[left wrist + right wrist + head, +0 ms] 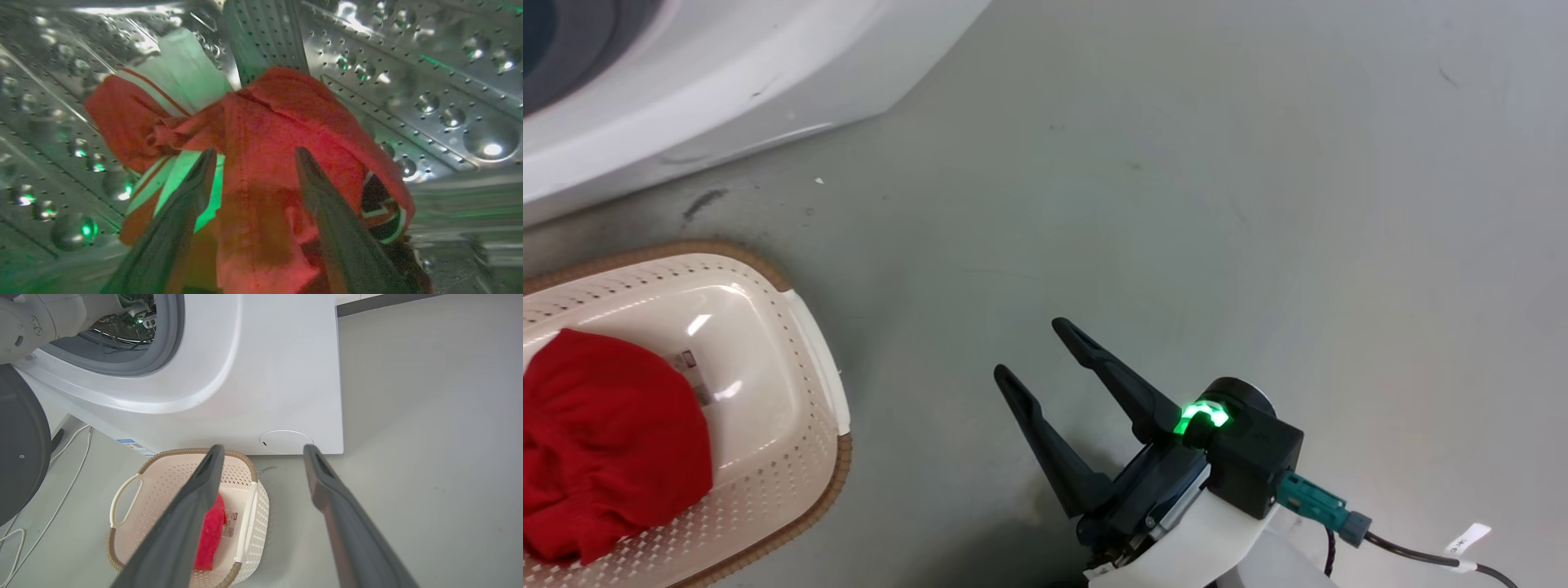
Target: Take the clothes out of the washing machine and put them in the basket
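Observation:
In the left wrist view a red garment with white stripes and trim [278, 122] lies bunched on the perforated steel drum [429, 81] of the washing machine [265, 375]. My left gripper [253, 153] is open inside the drum, its fingers spread right over the fabric without pinching it. A plain red garment [605, 433] lies in the cream basket [760, 343] on the floor in front of the washer. My right gripper [1029, 347] hangs open above bare floor to the right of the basket, holding nothing.
The washer's dark round door [20, 445] stands swung open at the left. My pale left forearm [36, 314] reaches into the grey door ring. White cables [69, 473] trail on the floor left of the basket [163, 477]. Grey floor stretches to the right.

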